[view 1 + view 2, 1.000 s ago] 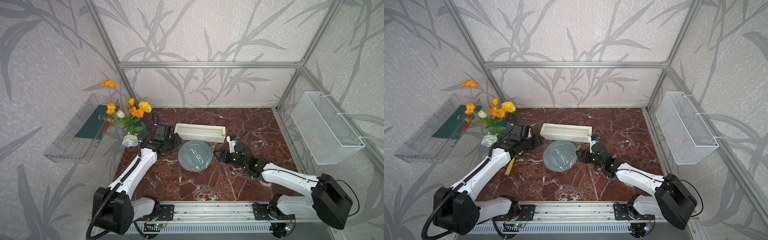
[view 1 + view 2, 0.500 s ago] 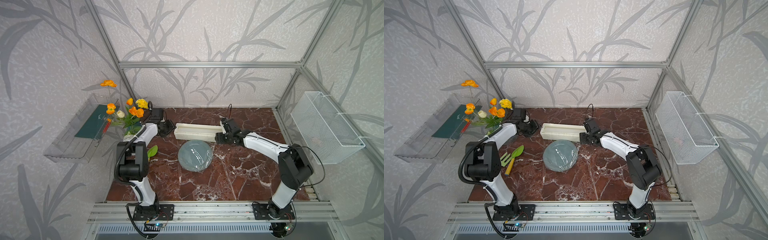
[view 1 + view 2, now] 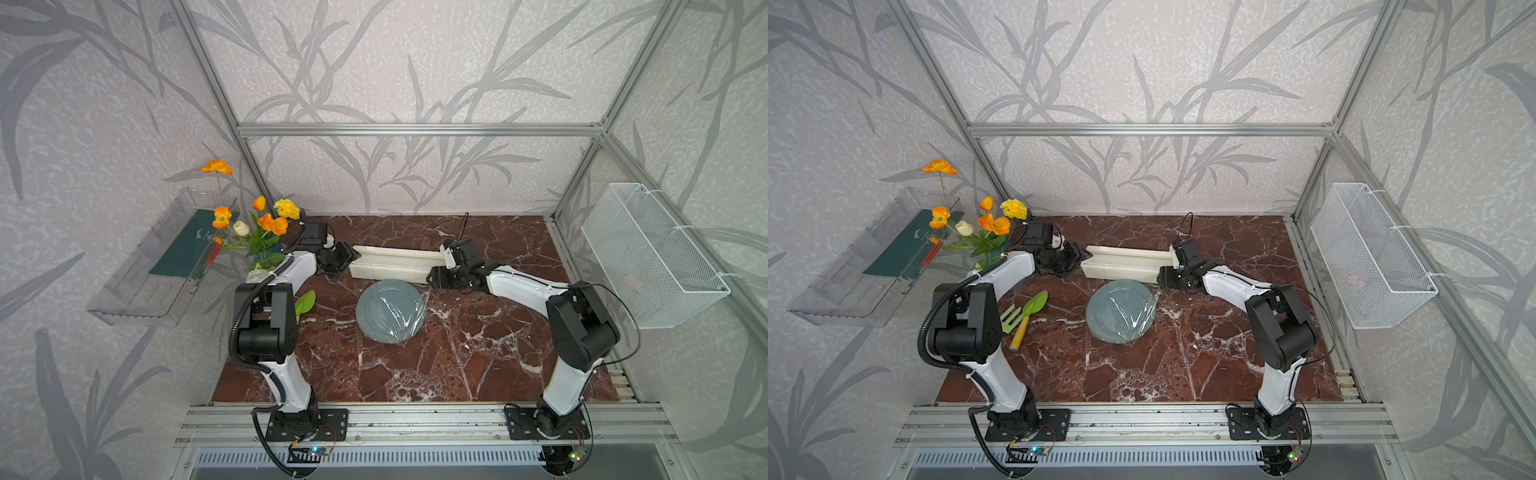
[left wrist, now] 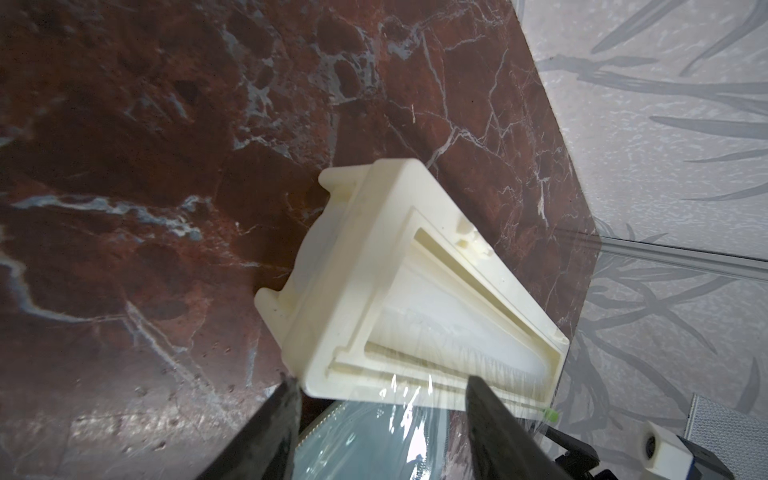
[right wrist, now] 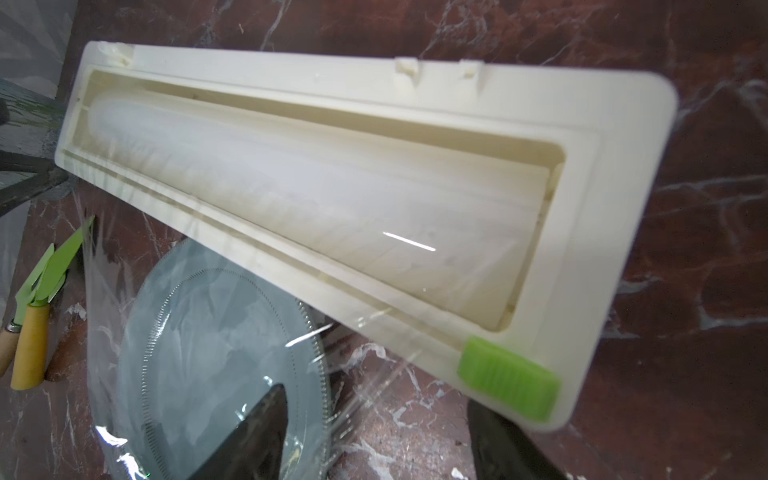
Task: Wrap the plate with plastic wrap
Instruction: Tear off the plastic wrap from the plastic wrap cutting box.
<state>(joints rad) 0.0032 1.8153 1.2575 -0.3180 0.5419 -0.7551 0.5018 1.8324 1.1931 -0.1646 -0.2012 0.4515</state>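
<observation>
Far left in a top view: clear wall shelf (image 3: 158,266), then flowers (image 3: 266,224), w/ green garden tools (image 3: 1025,311) lying on the worktop (image 3: 415,365) below them. None matter here.

L claw (image 3: 341,259) sits at the left end of the cream dispenser box (image 3: 395,266), centre-left of frame. In the L wrist view its fingers (image 4: 278,415) are spread, the box end is just beyond the tips, and nothing looks pinched btwn them.

The box's long axis runs left-right across mid frame, tipping slightly down toward the right. Just below it in frame, very close, is the plate (image 3: 384,311), flat on the worktop and approx midway btwn both claws. Plastic wrap (image 3: 402,318) lies crinkled over the plate. In the R wrist view the film runs from the box's front slot edge down onto the plate, so the sheet looks uncut.

R claw (image 3: 435,277) is at the box's right end, centre-right. Its fingers (image 5: 262,436) are spread too, w/ nothing btwn them. The green tab (image 5: 509,380) sits right beside one finger.

Judgement: the covering looks mostly done and severing the film is what's left. The tab is on the R side, so the R arm is nearer. Travel would be along the box axis toward frame left, w/ L claw placed to brace the far end.

Far right: wire basket (image 3: 652,257) on the wall.
</observation>
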